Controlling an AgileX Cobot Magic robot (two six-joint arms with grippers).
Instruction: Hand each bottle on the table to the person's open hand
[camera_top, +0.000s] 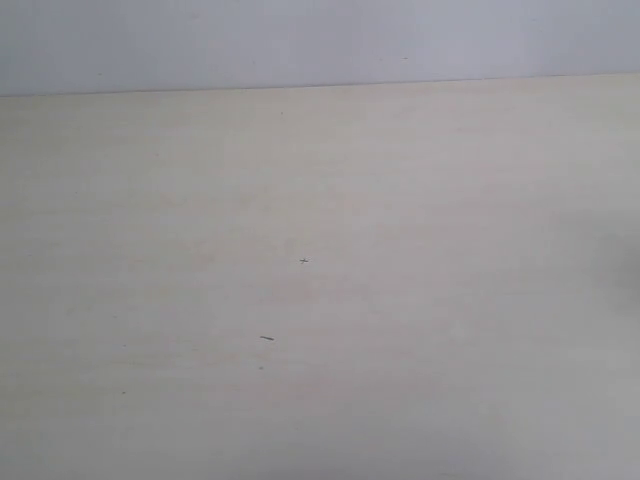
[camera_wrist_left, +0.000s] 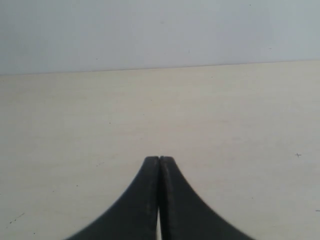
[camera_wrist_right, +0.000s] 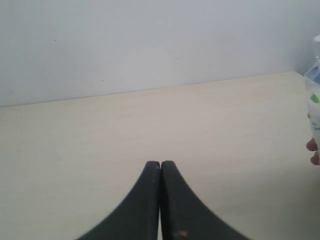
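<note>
The pale beige table (camera_top: 320, 300) fills the exterior view with no bottle and no gripper on it. My left gripper (camera_wrist_left: 159, 159) is shut, its black fingers pressed together over bare table (camera_wrist_left: 75, 125). My right gripper (camera_wrist_right: 160, 163) is shut too, with nothing between its fingers. At the edge of the right wrist view stands a sliver of a clear bottle (camera_wrist_right: 315, 95) with a green-blue label, and fingertips (camera_wrist_right: 313, 146) of a person's hand show just below it; whether the hand holds it I cannot tell.
A plain grey-white wall (camera_top: 320, 40) rises behind the table's far edge. A few tiny dark specks (camera_top: 266, 338) mark the tabletop.
</note>
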